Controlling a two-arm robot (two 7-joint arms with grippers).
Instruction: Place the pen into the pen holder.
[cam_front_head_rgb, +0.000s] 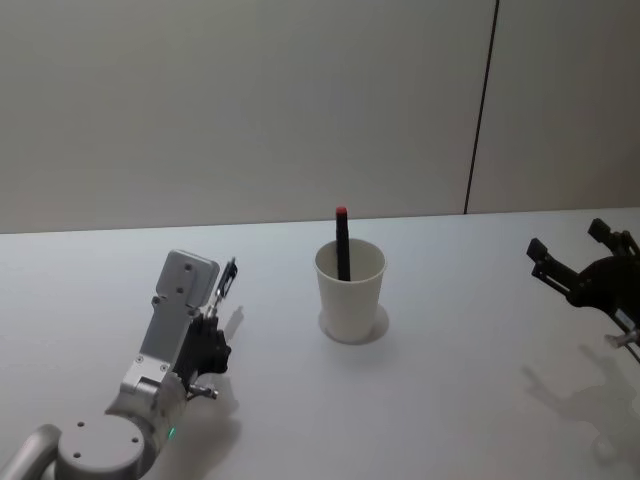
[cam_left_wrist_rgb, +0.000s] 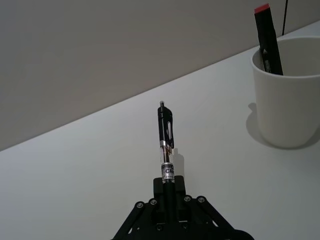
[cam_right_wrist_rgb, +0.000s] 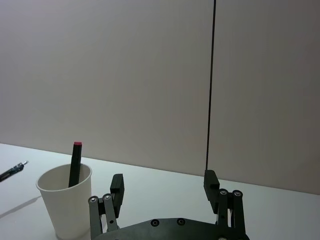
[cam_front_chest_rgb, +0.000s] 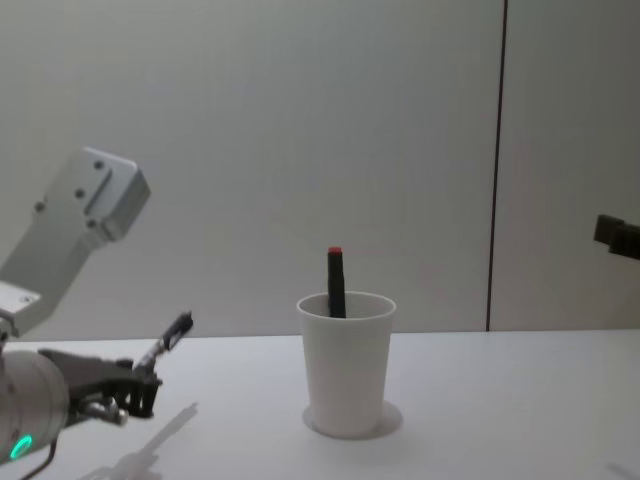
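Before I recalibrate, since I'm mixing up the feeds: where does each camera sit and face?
Head: high, looking down at the pen holder; left gripper left, right gripper right.
Chest: low, looking across the table; left gripper at left.
Left wrist: looks along its gripper and the pen.
Right wrist: looks over its open gripper.
All share the pen holder.

White table (cam_front_head_rgb: 450, 400), matte, faint shadows on it. Pale wall (cam_front_head_rgb: 250, 100) behind, with 1 thin dark vertical seam (cam_front_head_rgb: 481, 110) right of centre. 1 black marker (cam_front_head_rgb: 343, 245), red end up, near-upright at mid-table.
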